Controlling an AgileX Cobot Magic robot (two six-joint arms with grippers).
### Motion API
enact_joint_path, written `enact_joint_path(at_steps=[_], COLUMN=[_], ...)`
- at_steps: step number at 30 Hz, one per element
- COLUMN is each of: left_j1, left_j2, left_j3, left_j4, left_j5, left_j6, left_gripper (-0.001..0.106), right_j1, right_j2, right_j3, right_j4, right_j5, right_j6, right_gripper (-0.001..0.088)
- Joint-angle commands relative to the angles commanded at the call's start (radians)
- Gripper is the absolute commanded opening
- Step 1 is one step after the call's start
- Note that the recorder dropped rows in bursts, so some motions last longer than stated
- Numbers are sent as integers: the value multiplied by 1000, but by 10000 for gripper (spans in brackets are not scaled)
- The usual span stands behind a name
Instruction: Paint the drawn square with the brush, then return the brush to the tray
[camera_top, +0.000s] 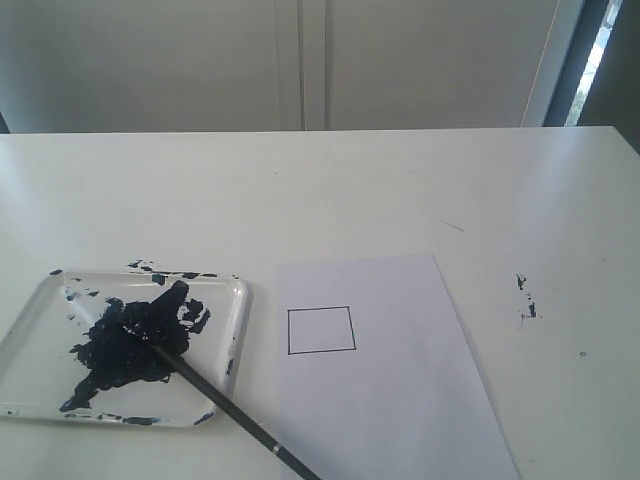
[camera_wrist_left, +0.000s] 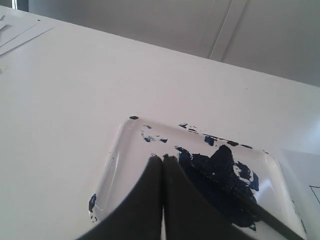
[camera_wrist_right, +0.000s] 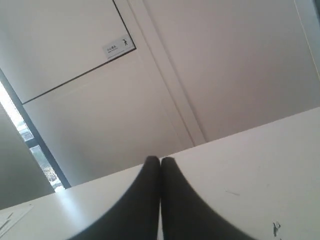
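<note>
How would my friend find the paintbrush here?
On the white table, find the clear tray smeared with dark paint, left of the white paper. The brush lies with its tip in the blotch and its handle poking over the rim: the only long, thin black stick.

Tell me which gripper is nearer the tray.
Left. The left gripper is held well back from the tray but faces it; the right gripper faces table and wall, with no tray in its view.

Soft, even daylight is seen; the window strip (camera_top: 603, 45) at the exterior view's upper right is blown out. Weak glare is caught on the tray (camera_top: 242, 310) rim. Fine detail is slightly blurred throughout.
</note>
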Motion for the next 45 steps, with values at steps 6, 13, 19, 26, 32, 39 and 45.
enact_joint_path(at_steps=[6, 13, 19, 26, 32, 39, 45], left_j1=[0, 0, 0, 0, 0, -11, -11], left_j2=[0, 0, 0, 129, 256, 354, 379], left_j3=[0, -32, -109, -194, -280, -345, -398], left_j4=[0, 0, -7, -7, -15, -270, -412], left_j5=[-61, -52, -49, 35, 146, 292, 440], left_j6=[-31, -52, -52, -43, 18, 401, 765], left_gripper=[0, 0, 0, 0, 0, 0, 0], right_j1=[0, 0, 0, 0, 0, 0, 0], right_j2=[0, 87, 233, 456, 655, 835, 872], right_j3=[-74, -147, -260, -372, -419, -435, -435], right_j4=[12, 58, 100, 301, 561, 695, 697], right_j5=[117, 166, 200, 345, 514, 674, 516], right_j6=[-75, -145, -263, -534, -862, -1026, -1003], right_gripper=[0, 0, 0, 0, 0, 0, 0])
